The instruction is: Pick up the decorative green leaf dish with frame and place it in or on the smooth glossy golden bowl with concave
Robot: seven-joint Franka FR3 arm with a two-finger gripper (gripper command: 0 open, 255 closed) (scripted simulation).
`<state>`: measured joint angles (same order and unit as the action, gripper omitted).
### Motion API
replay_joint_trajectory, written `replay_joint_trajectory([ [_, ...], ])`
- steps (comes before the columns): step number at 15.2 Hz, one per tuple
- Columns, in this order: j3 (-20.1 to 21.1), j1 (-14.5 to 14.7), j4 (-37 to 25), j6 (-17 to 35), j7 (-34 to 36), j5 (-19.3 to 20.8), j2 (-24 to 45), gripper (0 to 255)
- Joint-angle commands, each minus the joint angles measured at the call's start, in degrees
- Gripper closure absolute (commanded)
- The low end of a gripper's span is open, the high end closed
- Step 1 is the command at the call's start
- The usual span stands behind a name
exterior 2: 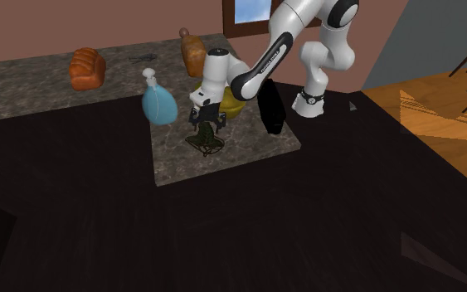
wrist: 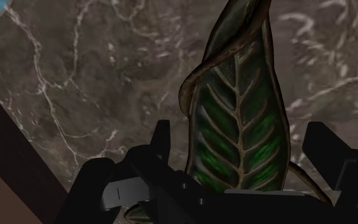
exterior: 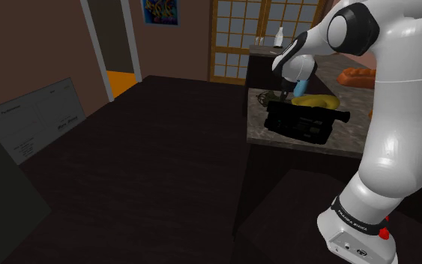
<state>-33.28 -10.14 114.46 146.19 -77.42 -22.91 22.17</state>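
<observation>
A: Gripper [wrist: 240, 137] state?
B: Spread wide, holding nothing. The 2 fingers [wrist: 162, 136] straddle the leaf dish [wrist: 238, 121] with a gap on each side, no contact.
A: Where's the dish?
B: Flat on the marble worktop [exterior 2: 172, 168], on the part that juts toward the second exterior view's camera. It's just in front of the golden bowl [exterior 2: 233, 104], between the blue bottle [exterior 2: 158, 104] and a black object [exterior 2: 270, 108]. In the shoulder view it sits near the worktop's left edge.
A: Handling?
B: My guess: stiff, shallow, light, with a glossy face, so likely slippery and chippable. A raised vine frame runs round the rim, and that's the hold. Pinch across the narrow width, mid-length, rim to rim.
A: Axis?
B: 1 long axis along the midrib, running straight away from the hand and square to the fingers' closing line. The tapered stem end is far from the palm, the broad end under it. Looks lined up, and probably needs lowering before closing.
</observation>
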Motion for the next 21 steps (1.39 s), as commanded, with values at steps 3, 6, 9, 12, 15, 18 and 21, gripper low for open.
replay_joint_trajectory([
  [3,0.01,-0.01,-0.01,0.0,0.0,-0.01,0.01,255],
  [6,0.01,0.0,0.0,0.01,-0.01,-0.01,0.01,255],
  [9,0.01,0.0,0.0,0.01,0.0,-0.01,0.01,255],
  [12,0.01,-0.01,-0.01,0.01,-0.01,-0.02,0.02,255],
  [15,-1.02,0.77,-0.43,-1.68,1.14,1.59,-1.47,255],
  [18,-1.95,1.48,-0.96,-3.41,2.25,3.15,-2.9,255],
  [21,-2.77,2.11,-1.63,-5.19,3.32,4.67,-4.28,255],
])
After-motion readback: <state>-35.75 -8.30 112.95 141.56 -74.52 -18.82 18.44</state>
